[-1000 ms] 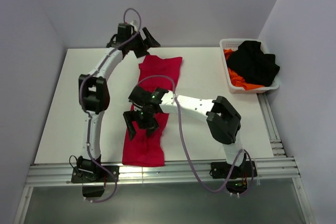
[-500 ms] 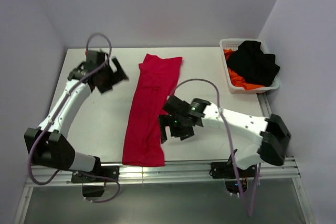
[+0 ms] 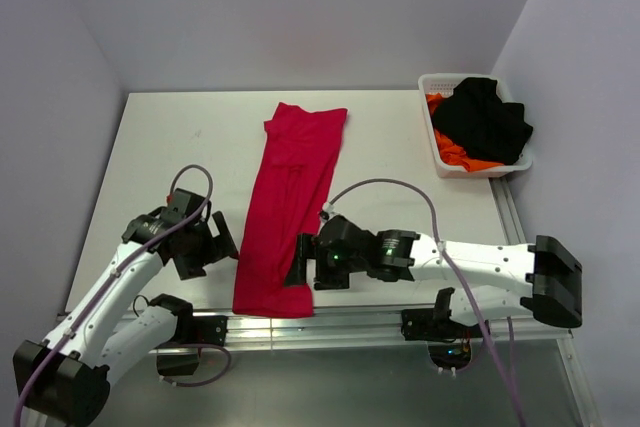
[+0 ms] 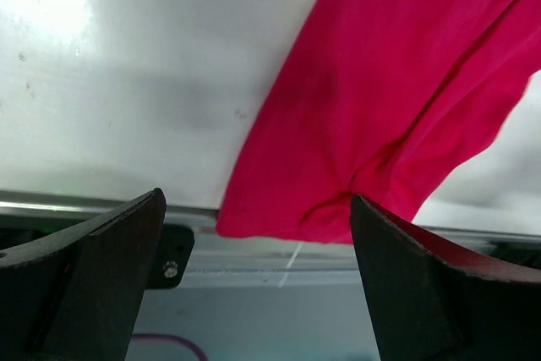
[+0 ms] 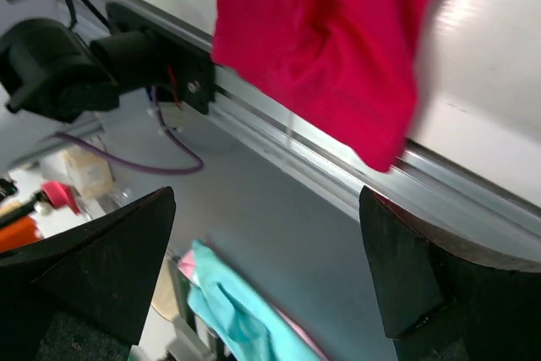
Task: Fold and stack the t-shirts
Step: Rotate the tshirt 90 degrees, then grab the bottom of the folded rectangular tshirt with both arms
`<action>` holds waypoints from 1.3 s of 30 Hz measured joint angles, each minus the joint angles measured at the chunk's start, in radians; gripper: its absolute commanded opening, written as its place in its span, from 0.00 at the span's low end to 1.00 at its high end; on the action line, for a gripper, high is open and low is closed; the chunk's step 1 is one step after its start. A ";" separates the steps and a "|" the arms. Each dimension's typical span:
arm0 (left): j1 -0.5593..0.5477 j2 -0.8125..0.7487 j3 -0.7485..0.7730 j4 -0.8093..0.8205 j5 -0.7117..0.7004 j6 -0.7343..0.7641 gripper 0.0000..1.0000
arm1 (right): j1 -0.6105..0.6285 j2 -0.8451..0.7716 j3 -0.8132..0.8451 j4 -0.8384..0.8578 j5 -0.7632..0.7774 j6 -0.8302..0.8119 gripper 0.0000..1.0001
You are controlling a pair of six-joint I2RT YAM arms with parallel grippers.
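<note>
The crimson-red t-shirt (image 3: 290,202) lies on the table as a long narrow strip, running from the far middle to the near edge, where its end (image 4: 389,107) slightly overhangs. My left gripper (image 3: 220,244) stands open just left of that near end, fingers empty (image 4: 258,293). At the strip's right edge close to the same end is my right gripper (image 3: 300,265), open and low, with nothing between its fingers (image 5: 266,276). The red cloth (image 5: 330,40) fills the top of the right wrist view. A black t-shirt (image 3: 490,117) and an orange one (image 3: 460,155) lie crumpled in the basket.
The white lattice basket (image 3: 436,80) sits at the table's far right corner. A metal rail (image 3: 350,322) runs along the near table edge. Walls close in on the left, back and right. Teal cloth (image 5: 237,310) lies on the floor below the table.
The left arm swung from the far left of the table down to the near edge beside the shirt's end. The right gripper slid right and nearer, against the strip's right edge.
</note>
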 measured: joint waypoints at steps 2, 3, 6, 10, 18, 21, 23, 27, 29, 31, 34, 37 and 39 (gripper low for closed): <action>-0.014 -0.023 -0.011 -0.029 0.008 -0.011 0.92 | 0.047 0.047 0.001 0.054 0.036 0.052 0.95; -0.023 -0.037 -0.011 -0.039 0.009 -0.016 0.92 | 0.066 0.072 0.006 0.070 0.052 0.073 0.94; -0.045 -0.063 -0.006 -0.073 0.018 -0.039 0.90 | 0.123 0.172 0.030 0.084 0.101 0.143 0.94; -0.079 -0.055 -0.005 -0.098 0.056 -0.088 0.94 | 0.198 0.300 0.119 0.009 0.171 0.218 0.94; -0.197 -0.079 -0.098 0.070 0.130 -0.229 0.95 | 0.267 0.281 0.173 -0.134 0.261 0.307 0.93; -0.274 -0.058 -0.165 0.118 0.114 -0.298 0.93 | 0.257 0.198 0.112 -0.169 0.283 0.312 0.92; -0.309 -0.058 -0.219 0.145 0.103 -0.350 0.93 | 0.248 0.148 0.070 -0.186 0.285 0.308 0.92; -0.375 -0.019 -0.274 0.156 0.042 -0.437 0.92 | 0.234 0.120 -0.004 -0.166 0.277 0.281 0.92; -0.408 0.006 -0.286 0.158 0.013 -0.478 0.92 | 0.231 0.130 -0.033 -0.152 0.266 0.252 0.92; -0.418 0.002 -0.287 0.158 -0.002 -0.515 0.92 | 0.230 0.156 -0.036 -0.138 0.253 0.217 0.92; -0.422 -0.012 -0.300 0.160 -0.009 -0.560 0.90 | 0.225 0.190 -0.036 -0.084 0.235 0.157 0.91; -0.425 -0.022 -0.311 0.170 -0.006 -0.607 0.89 | 0.214 0.224 -0.036 -0.031 0.209 0.105 0.88; -0.436 -0.031 -0.314 0.180 -0.006 -0.637 0.88 | 0.202 0.245 -0.036 0.000 0.193 0.076 0.85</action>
